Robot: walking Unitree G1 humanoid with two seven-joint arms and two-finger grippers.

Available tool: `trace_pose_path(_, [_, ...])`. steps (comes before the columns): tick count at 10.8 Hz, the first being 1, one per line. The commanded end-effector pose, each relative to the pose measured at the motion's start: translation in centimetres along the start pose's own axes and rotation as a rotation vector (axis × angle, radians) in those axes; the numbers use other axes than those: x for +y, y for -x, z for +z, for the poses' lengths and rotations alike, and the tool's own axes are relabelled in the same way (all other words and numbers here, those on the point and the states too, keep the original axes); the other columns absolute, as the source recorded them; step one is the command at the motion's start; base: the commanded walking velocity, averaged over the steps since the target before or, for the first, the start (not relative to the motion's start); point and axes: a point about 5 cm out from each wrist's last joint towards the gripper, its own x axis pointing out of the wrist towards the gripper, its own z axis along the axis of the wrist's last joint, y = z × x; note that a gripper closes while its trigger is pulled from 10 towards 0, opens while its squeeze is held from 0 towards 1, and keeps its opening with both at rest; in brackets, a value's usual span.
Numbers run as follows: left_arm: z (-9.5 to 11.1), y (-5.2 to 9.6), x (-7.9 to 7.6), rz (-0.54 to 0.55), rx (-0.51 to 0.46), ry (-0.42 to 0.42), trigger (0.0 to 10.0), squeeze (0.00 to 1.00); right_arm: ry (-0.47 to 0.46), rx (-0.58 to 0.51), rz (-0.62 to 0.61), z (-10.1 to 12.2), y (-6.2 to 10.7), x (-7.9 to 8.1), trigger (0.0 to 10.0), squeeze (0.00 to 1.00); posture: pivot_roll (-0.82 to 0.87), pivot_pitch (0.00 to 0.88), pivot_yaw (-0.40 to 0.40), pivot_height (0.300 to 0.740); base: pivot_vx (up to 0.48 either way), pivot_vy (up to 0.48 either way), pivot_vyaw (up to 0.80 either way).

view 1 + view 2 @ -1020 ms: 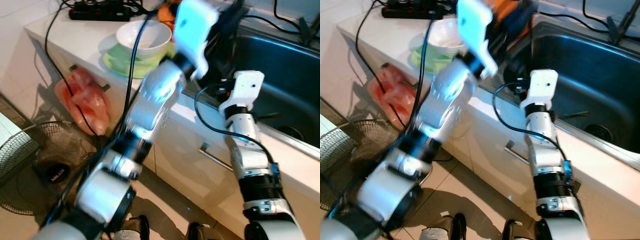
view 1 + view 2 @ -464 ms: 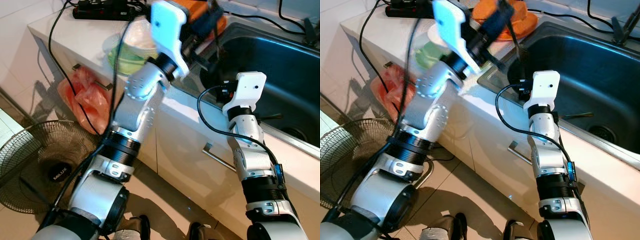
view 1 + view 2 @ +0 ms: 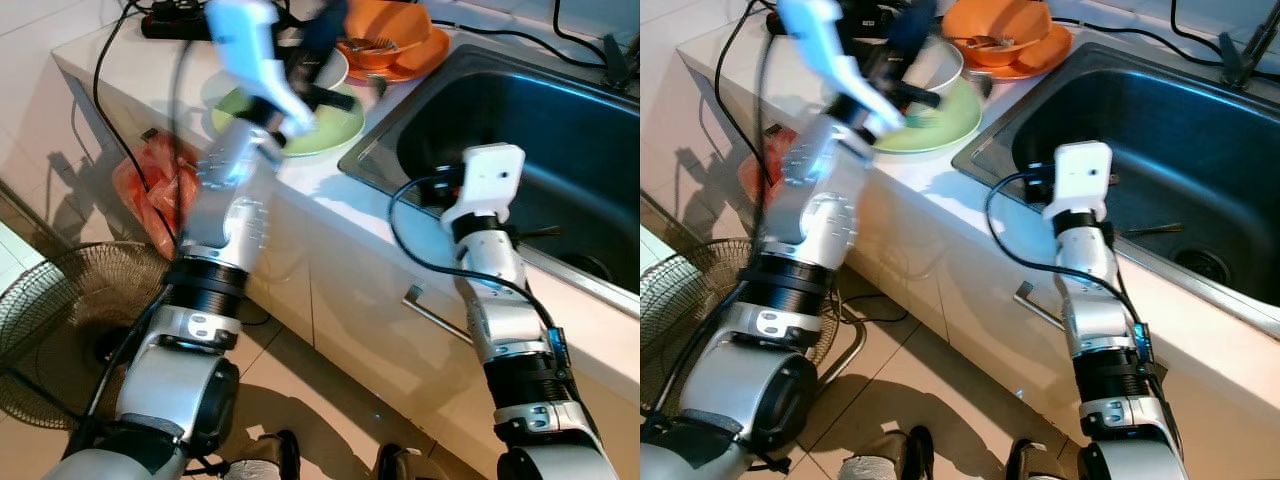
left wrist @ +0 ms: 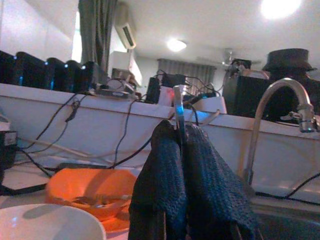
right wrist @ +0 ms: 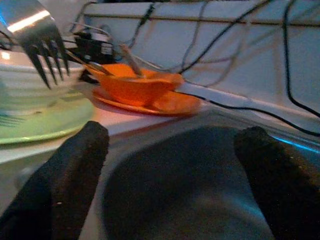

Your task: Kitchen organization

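Observation:
My left gripper [image 4: 180, 131] is shut on the thin metal handle of a fork [image 4: 178, 107]. It hovers over the white bowl [image 3: 940, 65], which stands on a green plate [image 3: 330, 132] on the counter. The fork's tines [image 5: 42, 50] hang beside that bowl in the right wrist view. An orange bowl [image 3: 390, 22] with utensils in it rests on an orange plate [image 3: 425, 60] by the sink's corner. My right gripper [image 5: 172, 135] is open and empty above the near side of the steel sink [image 3: 545, 125].
A black power strip [image 3: 175, 25] with cables lies at the counter's back left. A red plastic bag [image 3: 150, 190] hangs on a cabinet handle, and a fan [image 3: 50, 320] lies on the floor below. A faucet [image 4: 280, 95] rises behind the sink. One utensil [image 3: 535, 235] lies in the basin.
My left arm has swung to my left with the fork, from the sink's corner by the orange dishes to above the white bowl. The right arm has barely moved.

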Motion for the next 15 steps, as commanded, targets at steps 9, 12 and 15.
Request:
trace_pose_path(9, [-3.1,-1.5,-4.5,-0.233,0.081,0.049,10.0,0.0,-0.05,-0.173,0.143,3.1,0.5,1.7,10.0,0.0,-0.05,0.149,0.057,0.74,0.0,0.0,0.0])
trace_pose_path(12, [-4.9,-0.8,-6.2,-0.325,0.149,0.08,10.0,0.0,-0.05,-0.175,0.145,3.2,0.5,1.9,10.0,0.0,-0.05,0.151,0.059,0.74,0.0,0.0,0.0])
trace_pose_path(15, [-5.4,-0.3,-6.6,-0.367,0.177,0.083,10.0,0.0,-0.057,-0.166,0.143,3.0,0.5,2.1,10.0,0.0,-0.04,0.146,0.062,0.74,0.0,0.0,0.0])
